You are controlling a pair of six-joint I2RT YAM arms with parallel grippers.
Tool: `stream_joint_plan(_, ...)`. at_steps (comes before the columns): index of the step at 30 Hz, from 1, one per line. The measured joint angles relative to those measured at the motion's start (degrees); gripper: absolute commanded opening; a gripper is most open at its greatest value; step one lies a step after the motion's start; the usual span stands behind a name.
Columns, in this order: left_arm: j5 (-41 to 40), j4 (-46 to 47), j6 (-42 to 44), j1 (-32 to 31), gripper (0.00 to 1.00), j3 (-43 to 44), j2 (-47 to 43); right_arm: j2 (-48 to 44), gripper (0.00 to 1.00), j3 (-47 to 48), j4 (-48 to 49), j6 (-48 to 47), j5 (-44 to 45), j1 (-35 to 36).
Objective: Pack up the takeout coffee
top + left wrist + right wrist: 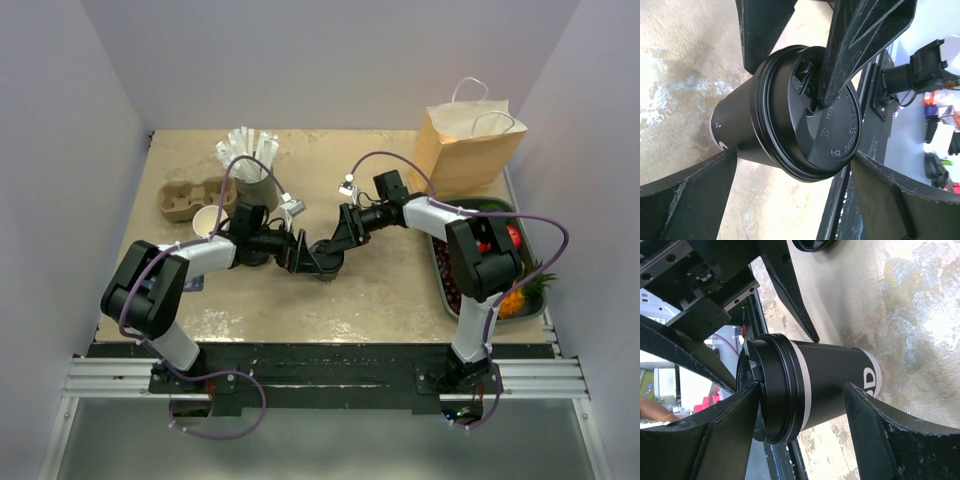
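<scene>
We see left gripper (795, 156) wide open astride takeout coffee (747, 132) (contact unclear), right gripper (802, 388) parted, finger (865, 45) on lid (837, 127), free tabletop (330, 315) toward near edge.

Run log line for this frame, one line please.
takeout coffee: upright on table, lidded | left claw: open, straddling it | right claw: open, one finger on lid

We counted one lidded cup (830, 375), one loose lid (812, 244), one open cup (205, 222), one carrier (190, 197), one bag (470, 140), one tray (435, 275) and one holder of white packets (250, 165). Arms numbered two: left arm (190, 255), right arm (440, 215).
</scene>
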Motion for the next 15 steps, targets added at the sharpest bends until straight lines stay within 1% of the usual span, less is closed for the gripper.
stream_joint_plan(4,-1.51,-2.25,2.54,-0.74,0.97,1.27,0.00,0.00,0.70,-0.37,0.22,0.50,0.04,-0.02)
stream_joint_plan(15,-2.80,-7.82,5.84,-1.40,0.94,4.61,1.40,0.00,0.70,-0.44,0.61,0.70,0.17,-0.24)
